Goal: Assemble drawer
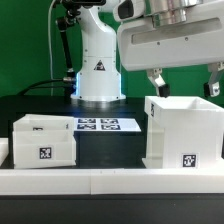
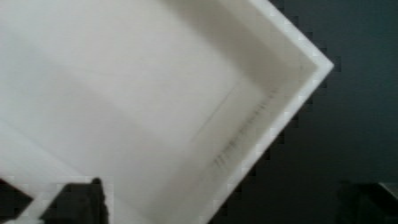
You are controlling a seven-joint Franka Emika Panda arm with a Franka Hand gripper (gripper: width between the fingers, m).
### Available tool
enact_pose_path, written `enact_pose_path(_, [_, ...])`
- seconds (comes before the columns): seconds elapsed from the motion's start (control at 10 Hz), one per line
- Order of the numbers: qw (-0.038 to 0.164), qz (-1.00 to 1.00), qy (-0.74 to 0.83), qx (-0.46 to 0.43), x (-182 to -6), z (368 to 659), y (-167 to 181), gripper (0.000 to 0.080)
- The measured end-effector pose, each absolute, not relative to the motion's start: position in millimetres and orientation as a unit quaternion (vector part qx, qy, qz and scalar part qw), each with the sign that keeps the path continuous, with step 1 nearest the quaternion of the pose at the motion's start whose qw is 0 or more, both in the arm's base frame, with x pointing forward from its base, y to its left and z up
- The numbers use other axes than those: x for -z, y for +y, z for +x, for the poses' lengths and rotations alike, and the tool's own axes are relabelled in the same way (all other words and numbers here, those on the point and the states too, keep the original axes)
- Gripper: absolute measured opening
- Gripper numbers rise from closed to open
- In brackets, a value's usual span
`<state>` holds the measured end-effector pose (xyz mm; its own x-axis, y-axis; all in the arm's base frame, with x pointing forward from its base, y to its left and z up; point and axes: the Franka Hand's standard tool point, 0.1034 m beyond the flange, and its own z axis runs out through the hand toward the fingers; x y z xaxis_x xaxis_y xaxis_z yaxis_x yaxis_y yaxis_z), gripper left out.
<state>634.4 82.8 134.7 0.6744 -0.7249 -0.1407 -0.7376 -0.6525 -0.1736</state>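
Right now we see the gripper (image 1: 184, 86) hanging just above the tall shell (image 1: 184, 132) of the drawer, not touching it. Its jaws are spread wide, about as wide as the shell's open top, and they grip nothing. In the wrist view we look straight down into the shell (image 2: 143, 110). One of its white corners shows against the dark desk (image 2: 347, 120), and the dark fingertips (image 2: 75, 203) sit at the picture's edge with the shell's edge and bare dark desk between them.

The shell stands upright near the front edge of the desk, toward the exterior view's right, with its small square tag (image 1: 188, 159) on the face turned to the camera. A low tray (image 1: 44, 138) stands near the same front edge toward the exterior view's left, well apart from the shell, and it too has a tag on its front. We cannot make out a second tray.

Between the two and farther back, the marker board (image 1: 100, 125) lies flat before the arm's white base (image 1: 99, 72). A long white rail (image 1: 110, 181) runs along the front edge, just in front of both parts.
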Motion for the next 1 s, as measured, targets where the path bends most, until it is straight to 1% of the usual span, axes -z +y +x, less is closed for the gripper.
enact_pose_path(0.1, [0.108, -0.915, 0.388, -0.027, -134.4, 635, 82, 0.0649])
enact_pose_path(0.2, [0.109, -0.936, 0.334, -0.021, -134.1, 635, 82, 0.0649])
enact_pose_path(0.3, [0.091, -0.966, 0.241, -0.024, -133.5, 629, 78, 0.0649])
enact_pose_path(0.4, [0.081, -0.984, 0.159, -0.016, -132.3, 628, 73, 0.0649])
enact_pose_path(0.5, [0.084, -0.99, 0.115, -0.011, -130.7, 628, 64, 0.0649])
enact_pose_path(0.6, [0.092, -0.991, 0.098, -0.007, -129.8, 628, 51, 0.0649])
enact_pose_path(0.7, [0.088, -0.993, 0.076, -0.005, -129.5, 628, 51, 0.0649])
enact_pose_path(0.8, [0.088, -0.996, 0.024, -0.001, -129.0, 628, 53, 0.0649])
enact_pose_path(0.9, [0.087, -0.996, 0.007, 0.001, -129.0, 628, 50, 0.0649])
enact_pose_path(1.0, [0.084, -0.995, -0.056, 0.01, -129.8, 624, 33, 0.0649])
